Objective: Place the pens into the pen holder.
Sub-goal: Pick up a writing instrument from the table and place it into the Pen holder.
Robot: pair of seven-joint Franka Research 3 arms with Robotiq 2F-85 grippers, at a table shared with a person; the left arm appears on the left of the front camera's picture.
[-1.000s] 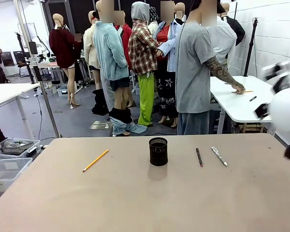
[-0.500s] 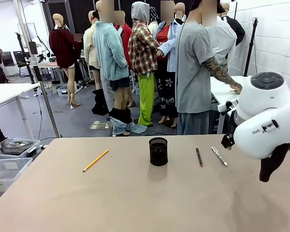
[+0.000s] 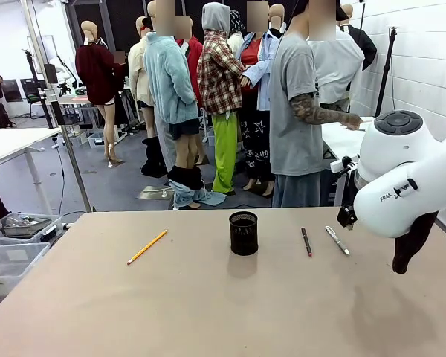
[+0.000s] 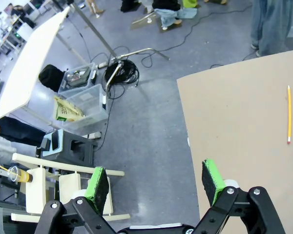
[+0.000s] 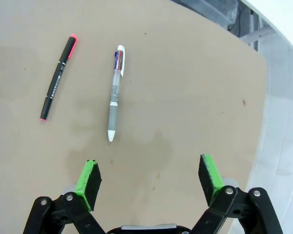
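The pen holder [image 3: 243, 233] is stood upright mid-desk [image 3: 208, 312], with the yellow pencil [image 3: 147, 246] laid to its left and the dark pen [image 3: 306, 242] and whitish pen [image 3: 337, 240] to its right, none yet inside. The right end effector [image 5: 149, 179] is held open and empty just short of the whitish pen — judged a pre-grasp hover. The left end effector [image 4: 156, 181] is likewise open and empty, over the desk's edge.

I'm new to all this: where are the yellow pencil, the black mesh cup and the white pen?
yellow pencil [image 3: 147, 247]: front view, mid-shaft.
black mesh cup [image 3: 243, 236]: front view, side wall.
white pen [image 5: 115, 92]: right wrist view, barrel middle.
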